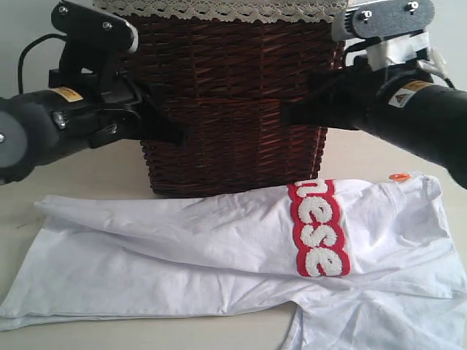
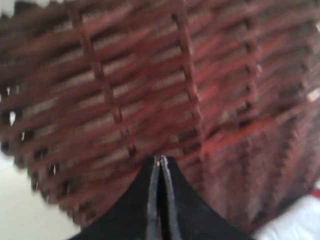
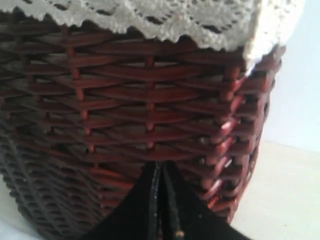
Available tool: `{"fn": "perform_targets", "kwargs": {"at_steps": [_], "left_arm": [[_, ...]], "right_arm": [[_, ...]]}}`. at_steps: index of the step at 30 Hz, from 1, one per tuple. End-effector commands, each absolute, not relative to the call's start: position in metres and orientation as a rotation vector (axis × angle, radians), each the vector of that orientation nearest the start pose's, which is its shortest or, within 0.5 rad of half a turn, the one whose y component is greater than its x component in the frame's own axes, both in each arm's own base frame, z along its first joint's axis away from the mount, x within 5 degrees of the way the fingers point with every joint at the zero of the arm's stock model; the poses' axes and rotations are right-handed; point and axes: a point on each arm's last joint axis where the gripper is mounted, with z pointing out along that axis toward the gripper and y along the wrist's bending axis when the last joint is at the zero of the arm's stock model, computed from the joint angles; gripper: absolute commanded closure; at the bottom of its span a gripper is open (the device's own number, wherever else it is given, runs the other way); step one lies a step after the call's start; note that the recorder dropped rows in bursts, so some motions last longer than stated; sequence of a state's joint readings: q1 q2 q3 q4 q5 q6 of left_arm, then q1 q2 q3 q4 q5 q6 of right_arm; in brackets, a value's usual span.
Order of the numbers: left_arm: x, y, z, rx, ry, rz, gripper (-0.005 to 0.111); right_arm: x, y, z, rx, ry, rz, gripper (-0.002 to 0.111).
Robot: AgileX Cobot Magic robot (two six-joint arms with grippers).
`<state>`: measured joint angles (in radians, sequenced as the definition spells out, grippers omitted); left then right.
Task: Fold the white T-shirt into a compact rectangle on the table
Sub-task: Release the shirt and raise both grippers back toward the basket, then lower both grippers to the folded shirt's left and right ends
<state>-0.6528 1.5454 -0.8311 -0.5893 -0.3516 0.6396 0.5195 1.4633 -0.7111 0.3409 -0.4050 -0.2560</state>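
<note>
One white T-shirt [image 1: 182, 248] lies nearest to the exterior camera, spread sideways on the counter [image 1: 87, 175]. Its red band [image 1: 319, 230] runs from front to back and the small orange tag [image 1: 399, 176] is at its far right side. The cloth shows long creases and maybe one layer lying over another, but I cannot tell if this is already a fold. It is not a compact rectangle yet, so I judge the folding is at an early step.

Above the shirt, and apart from it, hang the two arms. The left gripper [image 1: 179, 135] has its jaws pressed together with nothing between them, and the right gripper [image 1: 286, 113] is the same. Both wrist views confirm it: the two black tips meet and hold nothing. The next move, I think, needs both grippers to stay shut and push the basket further back, away from the shirt.

Behind them stands the dark wicker basket [image 1: 233, 95] with a lace liner [image 1: 219, 9] on its rim.

Some parts are hard to see. The lower right part of the shirt is cut off by the frame, some letters of the band are hidden, and the left wrist view is blurred
</note>
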Motion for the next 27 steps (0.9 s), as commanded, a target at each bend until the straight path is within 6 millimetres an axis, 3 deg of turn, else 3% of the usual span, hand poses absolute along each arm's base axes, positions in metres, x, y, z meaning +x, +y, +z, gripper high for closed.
{"fn": "perform_targets", "kwargs": {"at_steps": [1, 4, 8, 11, 15, 20, 22, 27], "left_arm": [[0.308, -0.196, 0.240, 0.559, 1.761, -0.197, 0.107], [0.338, -0.189, 0.228, 0.521, 1.787, -0.149, 0.107], [0.380, -0.167, 0.207, 0.411, 1.852, -0.107, 0.107], [0.398, -0.159, 0.190, 0.387, 1.879, -0.120, 0.107], [0.408, -0.159, 0.174, 0.398, 1.890, -0.164, 0.107], [0.401, -0.161, 0.180, 0.459, 1.905, -0.192, 0.107], [0.387, -0.156, 0.192, 0.467, 1.930, -0.188, 0.107], [0.330, -0.133, 0.232, 0.485, 1.969, -0.180, 0.107]], "right_arm": [[0.304, 0.158, 0.235, -0.328, 1.808, 0.256, 0.108], [0.333, 0.162, 0.227, -0.303, 1.810, 0.233, 0.108], [0.371, 0.153, 0.208, -0.244, 1.840, 0.189, 0.108], [0.387, 0.151, 0.194, -0.241, 1.855, 0.165, 0.108], [0.397, 0.155, 0.192, -0.288, 1.839, 0.160, 0.108], [0.388, 0.156, 0.200, -0.363, 1.904, 0.165, 0.108], [0.375, 0.151, 0.211, -0.399, 1.922, 0.157, 0.108], [0.317, 0.129, 0.258, -0.396, 1.915, 0.194, 0.108]]}}
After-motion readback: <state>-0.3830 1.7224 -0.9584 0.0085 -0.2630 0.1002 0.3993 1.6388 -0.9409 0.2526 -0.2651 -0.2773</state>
